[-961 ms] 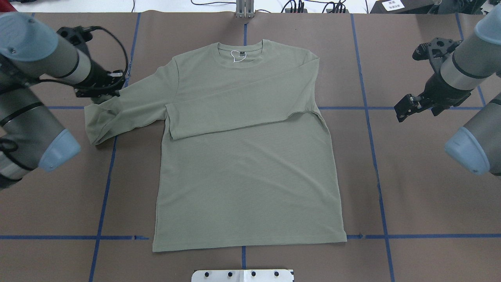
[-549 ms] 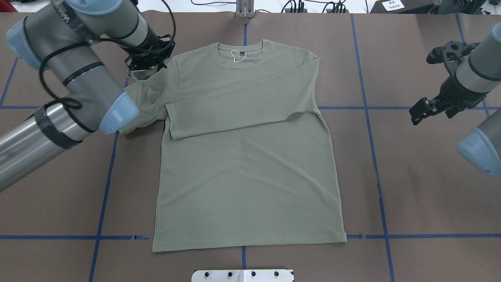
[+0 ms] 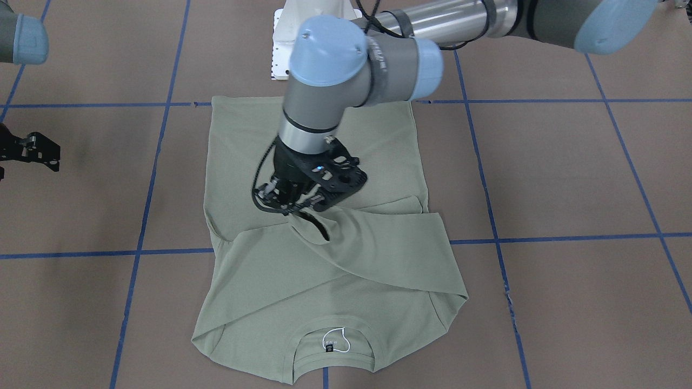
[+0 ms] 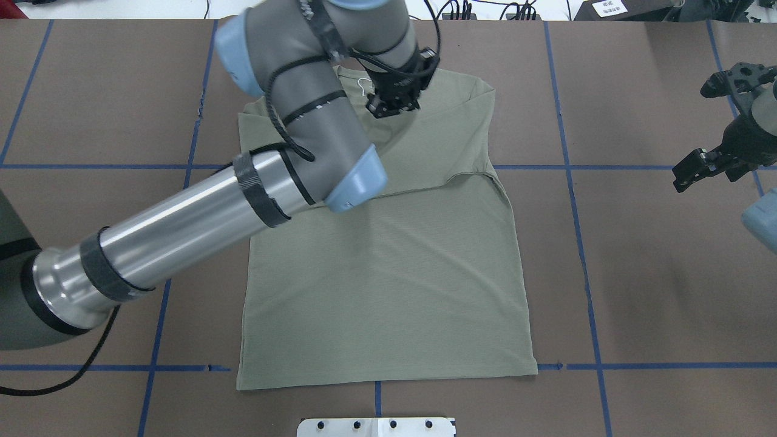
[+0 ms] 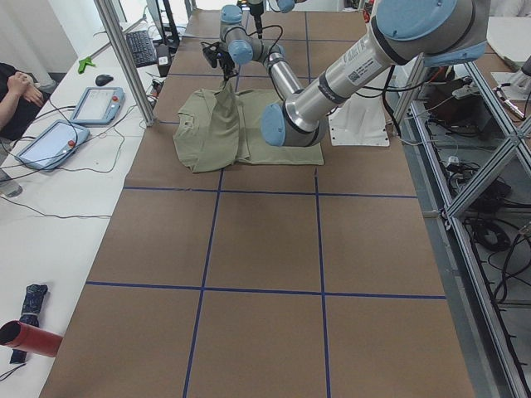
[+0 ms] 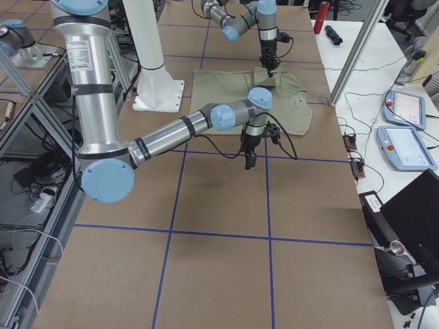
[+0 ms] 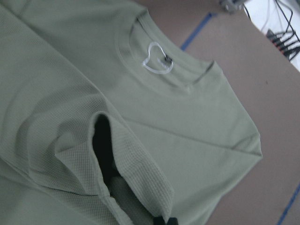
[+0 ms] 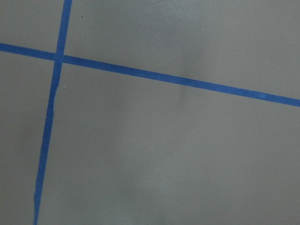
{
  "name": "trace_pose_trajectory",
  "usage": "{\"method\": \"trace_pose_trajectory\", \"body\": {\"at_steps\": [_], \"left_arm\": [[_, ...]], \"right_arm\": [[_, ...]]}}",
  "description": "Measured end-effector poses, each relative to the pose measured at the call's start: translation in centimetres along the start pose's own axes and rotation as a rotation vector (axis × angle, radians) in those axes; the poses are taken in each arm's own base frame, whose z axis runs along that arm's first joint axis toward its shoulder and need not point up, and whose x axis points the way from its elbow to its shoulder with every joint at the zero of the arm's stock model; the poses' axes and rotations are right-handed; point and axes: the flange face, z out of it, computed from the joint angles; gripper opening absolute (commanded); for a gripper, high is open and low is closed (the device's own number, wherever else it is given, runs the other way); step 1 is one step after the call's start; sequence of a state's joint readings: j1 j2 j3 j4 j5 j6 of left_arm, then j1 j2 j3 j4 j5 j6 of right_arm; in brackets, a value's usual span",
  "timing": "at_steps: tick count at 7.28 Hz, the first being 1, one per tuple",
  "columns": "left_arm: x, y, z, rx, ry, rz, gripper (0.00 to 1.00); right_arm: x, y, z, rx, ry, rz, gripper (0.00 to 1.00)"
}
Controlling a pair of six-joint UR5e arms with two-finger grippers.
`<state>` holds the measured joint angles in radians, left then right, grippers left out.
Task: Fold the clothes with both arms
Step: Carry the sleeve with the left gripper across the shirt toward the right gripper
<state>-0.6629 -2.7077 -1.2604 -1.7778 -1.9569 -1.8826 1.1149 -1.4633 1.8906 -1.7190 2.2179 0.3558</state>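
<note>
The sage-green shirt (image 4: 388,291) lies flat on the table, collar at the far side and hem toward the robot. Its right sleeve (image 4: 443,152) is folded across the chest. My left gripper (image 4: 394,102) hangs over the upper chest, shut on the cuff of the left sleeve (image 3: 389,243), which drapes from the shoulder across the other sleeve. In the left wrist view the open cuff (image 7: 105,154) hangs below the white string loop (image 7: 157,58). My right gripper (image 4: 689,176) hovers over bare table well off the shirt's right side, open and holding nothing.
Blue tape lines (image 4: 570,182) grid the brown table cover. The white pedestal base (image 3: 281,54) stands at the robot's edge near the hem. A metal post (image 4: 379,15) and cables sit past the far edge. Tablets (image 5: 95,104) lie on a side table.
My left arm has swung right from the table's left side, carrying the left sleeve up and over the chest. The right gripper has drawn back farther right.
</note>
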Motion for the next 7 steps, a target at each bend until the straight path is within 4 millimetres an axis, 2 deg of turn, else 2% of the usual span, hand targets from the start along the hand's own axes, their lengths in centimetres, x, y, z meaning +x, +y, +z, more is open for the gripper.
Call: {"method": "trace_pose_trajectory", "body": {"at_steps": [1,2,3,4,7], "left_arm": [[0.3,4.0,2.2,-0.016,0.012,-0.012,0.00],[0.4,6.0,4.7,-0.018,0.027,-0.026,0.00],[0.5,6.7,6.6,-0.017,0.034,-0.041,0.00],[0.4,7.4,7.7,-0.022,0.035,-0.054,0.99],[-0.8,14.6,9.9,-0.058,0.100,-0.002,1.00]], "right_arm": [[0.6,-0.1,0.1,-0.004,-0.005,0.003,1.00],[0.9,-0.3,0.1,-0.005,-0.008,0.005,1.00],[0.9,-0.4,0.1,-0.006,-0.009,0.006,1.00],[0.9,-0.5,0.2,-0.006,-0.010,0.007,1.00],[0.6,-1.3,0.2,-0.003,-0.011,0.006,1.00]]}}
